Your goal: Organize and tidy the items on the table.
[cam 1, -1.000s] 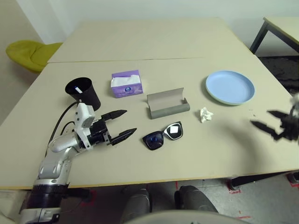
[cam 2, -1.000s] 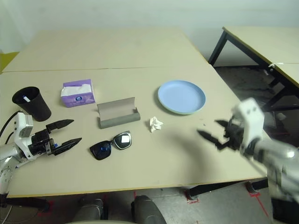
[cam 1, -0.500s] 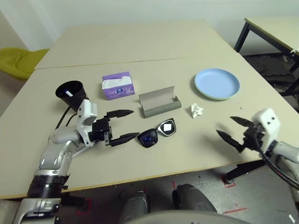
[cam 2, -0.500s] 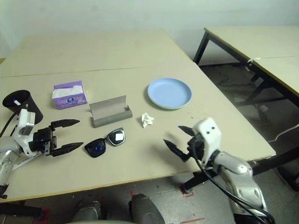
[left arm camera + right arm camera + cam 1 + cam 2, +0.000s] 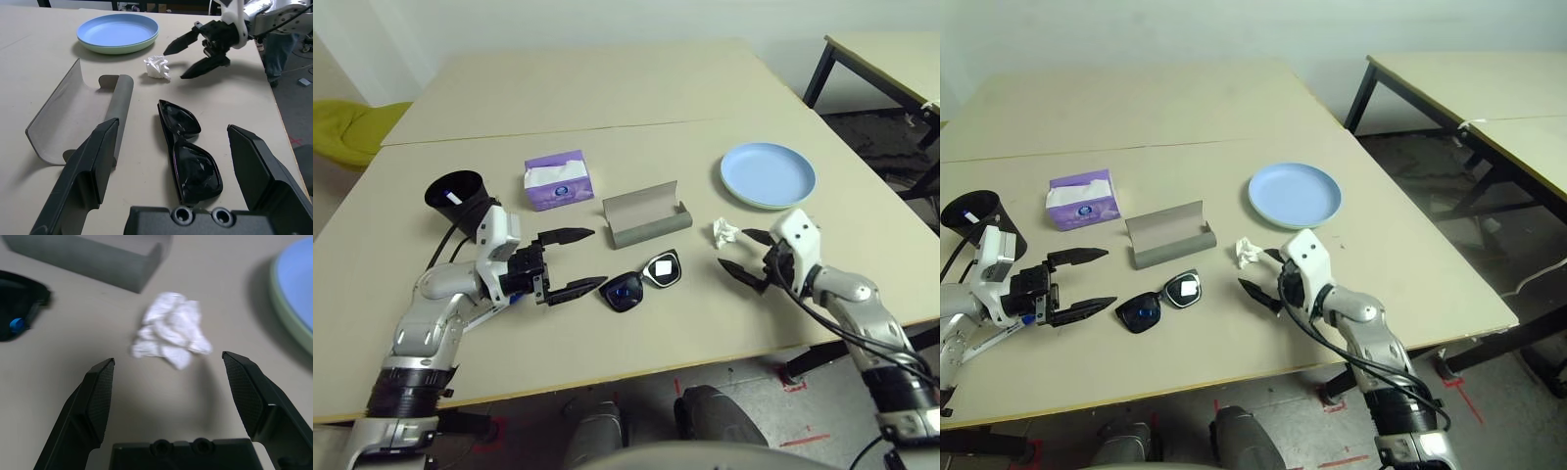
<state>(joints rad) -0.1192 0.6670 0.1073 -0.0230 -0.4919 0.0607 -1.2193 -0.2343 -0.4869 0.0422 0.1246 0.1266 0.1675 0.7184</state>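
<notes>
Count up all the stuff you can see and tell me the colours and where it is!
plates: two, light blue stacked on pale green, far right of table
tissue box: one, purple, far left
cup: one, black, left edge, a marker inside
marker: one, white and blue, under the left arm
glasses case: one, grey, open, middle
sunglasses: one pair, black, in front of the case
crumpled tissue: one, white, between plates and right gripper
table: one, beige, under everything
chair: one, yellow-green, beyond the table's left side
second table: one, beige, black legs, right
left gripper: one, black, open, beside the sunglasses
right gripper: one, black, open, by the crumpled tissue
</notes>
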